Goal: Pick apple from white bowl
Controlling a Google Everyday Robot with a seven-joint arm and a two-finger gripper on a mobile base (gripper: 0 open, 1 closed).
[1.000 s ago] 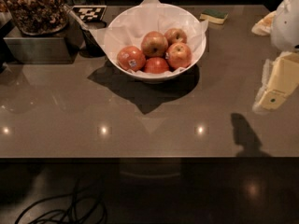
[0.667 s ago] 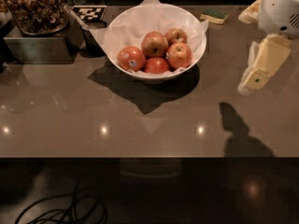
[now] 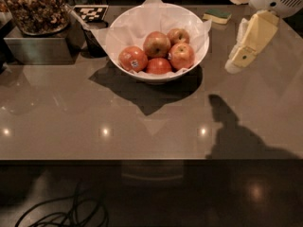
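At upper right, over the far right part of the bench (image 3: 142, 126): claw (image 3: 239, 60), pale yellow, slanting down and left from a white rounded housing cut off by the frame edge. It is well apart from the bowl and carries nothing visible; it is fully open. Its dark shadow lies on the bench below it.

Item: white bowl (image 3: 118, 37), far centre of the bench, lined with crumpled white paper whose corners rise past the rim.

Item: apple (image 3: 181, 56), red with pale yellowish streaks, at the bowl's right side, touching its neighbours. Any sticker on it is too small to make out.

Item: orange apple (image 3: 133, 59), left in the bowl, bearing a blue-white sticker, writing unreadable.

Item: yellower apple (image 3: 157, 44), centre, dark stem pit upward. Two more apples are partly hidden among these.

Item: sponge (image 3: 217, 16), green over yellow, behind the bowl to the right.

Item: black-and-white checkered card (image 3: 90, 12), far left, partly blocked.

Item: clear jar (image 3: 33, 51) of brown snacks on a metal stand, cut off at left.

Item: dark cable (image 3: 66, 214), on the floor in front.
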